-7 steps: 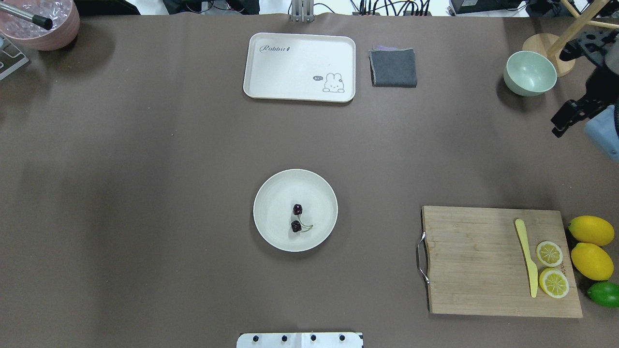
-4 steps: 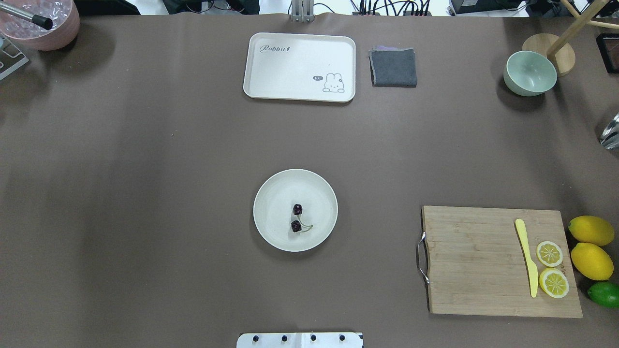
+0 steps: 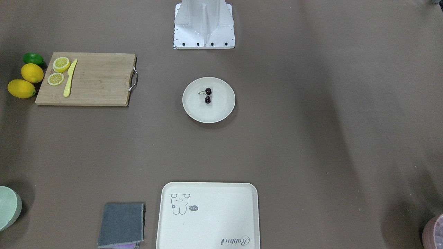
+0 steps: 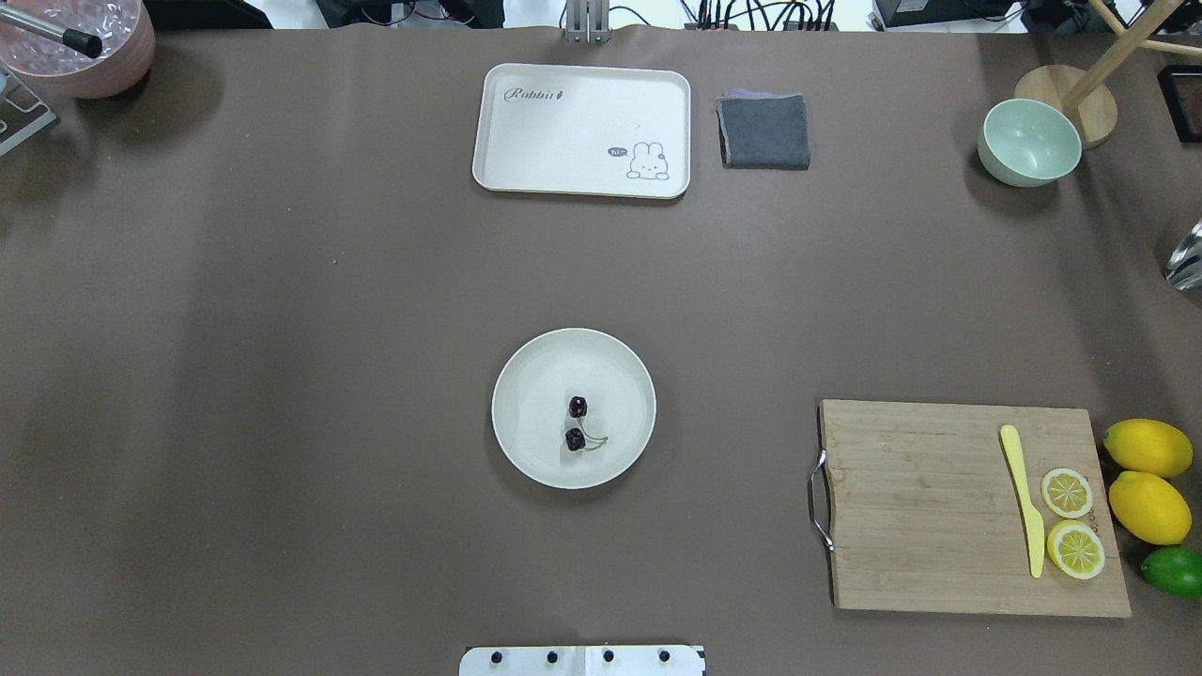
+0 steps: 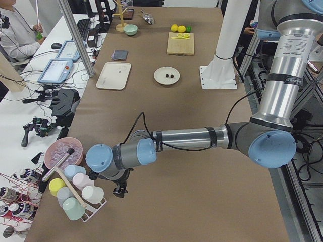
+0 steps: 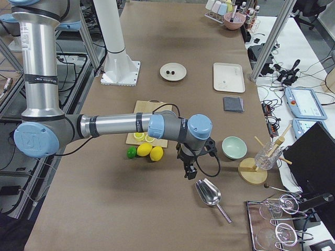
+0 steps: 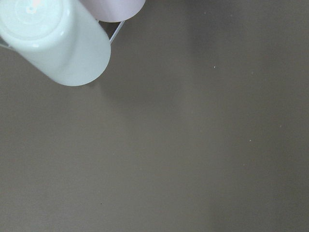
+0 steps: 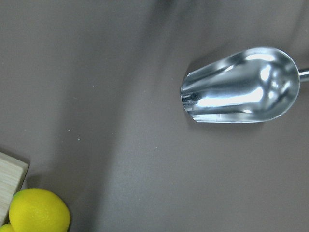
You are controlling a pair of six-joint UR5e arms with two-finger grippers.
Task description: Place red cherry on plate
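Note:
The red cherry point(image 4: 575, 422), two tiny dark fruits on one thin stem, lies on the round cream plate point(image 4: 526, 394) at the table's middle, also seen in the front view as the cherry point(image 3: 207, 95) on the plate point(image 3: 221, 107). Neither gripper is near it. My left gripper point(image 5: 119, 191) hangs high over the table's left end beside a rack of cups. My right gripper point(image 6: 189, 172) hangs over the right end, between the lemons and a metal scoop. Each shows only in a side view, so I cannot tell if either is open or shut.
A cream tray point(image 4: 582, 130) and a grey cloth point(image 4: 764, 131) lie at the far side. A green bowl point(image 4: 1029, 141) stands far right. A cutting board point(image 4: 920, 507) carries a yellow knife and lemon halves, with lemons point(image 4: 1148, 449) beside it. A steel scoop point(image 8: 241, 87) lies under the right wrist.
The right arm, which showed at the overhead view's right edge one second ago, has moved out of that view. The cherry and the plate have not moved.

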